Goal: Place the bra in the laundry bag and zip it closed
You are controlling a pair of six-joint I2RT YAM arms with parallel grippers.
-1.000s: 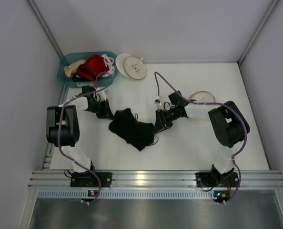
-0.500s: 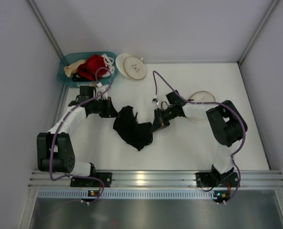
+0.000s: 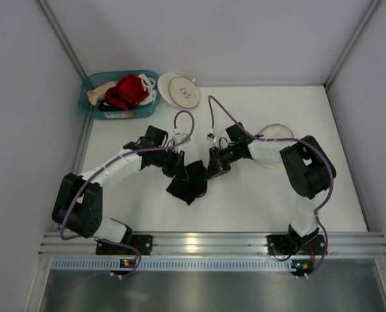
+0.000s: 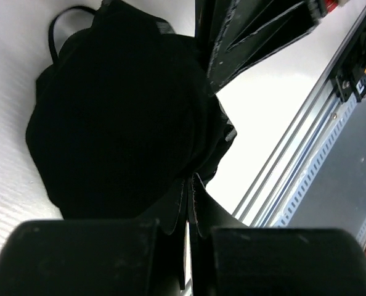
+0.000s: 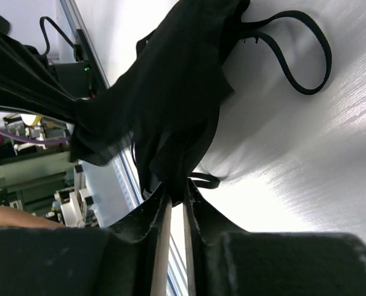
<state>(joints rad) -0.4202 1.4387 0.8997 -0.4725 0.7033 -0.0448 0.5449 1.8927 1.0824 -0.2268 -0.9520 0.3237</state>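
Holding one bra [image 3: 190,184] mid-table [image 3: 297,201], clear of every edge, left gripper [image 3: 180,166] and right gripper [image 3: 213,171] pinched on fabric (laundry bag [image 3: 180,91], second round bag [image 3: 277,132] well apart).

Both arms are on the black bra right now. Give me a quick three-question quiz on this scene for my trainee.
1. True or false: the black fabric bra is outside the round cream-white mesh laundry bag.
2. Which gripper pinches the bra? A the left one only; B the right one only; C both.
3. Fill in: the red garment lies in the teal plastic ____.
Key: 1 true. 2 C: the left gripper and right gripper are both shut on it. 3 basket.
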